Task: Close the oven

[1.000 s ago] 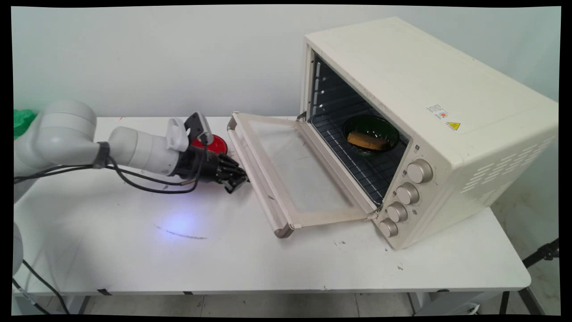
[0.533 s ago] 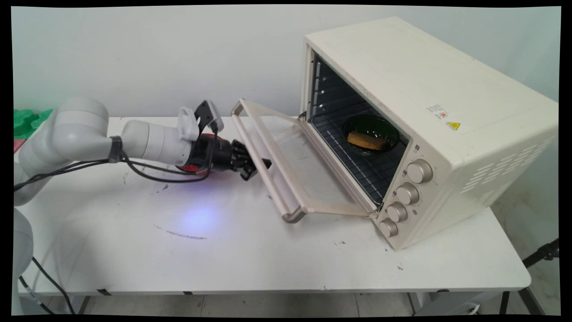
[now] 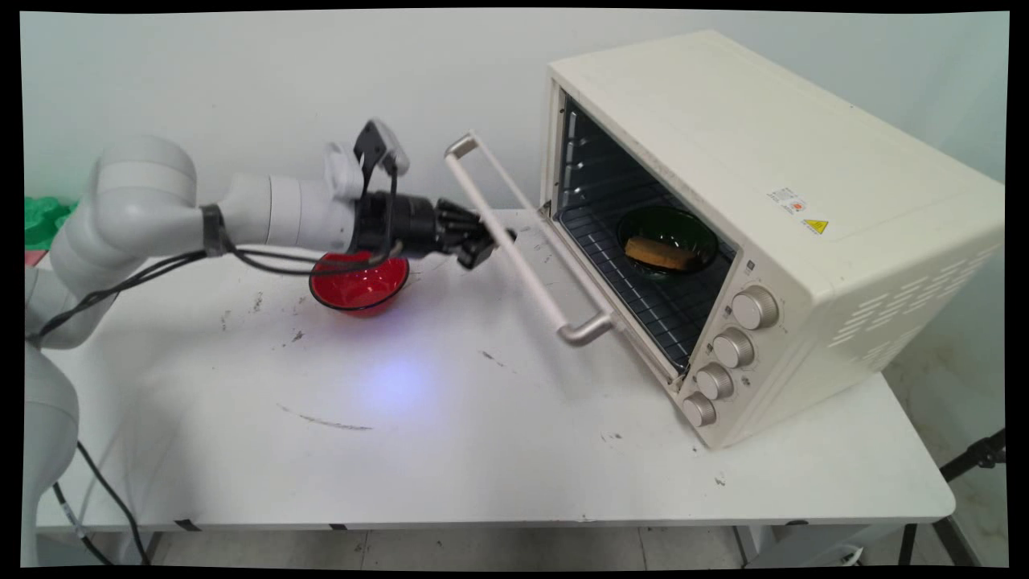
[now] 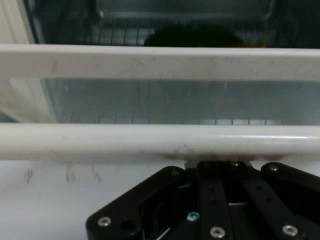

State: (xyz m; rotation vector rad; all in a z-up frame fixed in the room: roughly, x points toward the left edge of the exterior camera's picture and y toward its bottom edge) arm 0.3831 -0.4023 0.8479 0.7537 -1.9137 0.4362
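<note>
One gripper (image 3: 481,244) reaches in from the left in the main view and meets the underside of the oven door (image 3: 540,257), which stands half raised, hinged at the bottom of the cream oven (image 3: 772,217) on the white table (image 3: 482,450). The door's handle (image 3: 514,241) runs as a long bar across the hand's line of reach, from high at the far end to low at the near end, and the black hand presses against it near its middle. Behind and below the wrist sits a red bowl (image 3: 358,285), apart from the fingers; inside the oven, on the rack, a dark green bowl (image 3: 667,241) holds a yellow-brown piece. In the hand view the handle (image 4: 160,140) lies straight across, just over the black linkage, with the door's glass (image 4: 160,102) beyond it. The fingertips are hidden under the bar, so I cannot tell how far apart they are, nor whether they grip anything.
</note>
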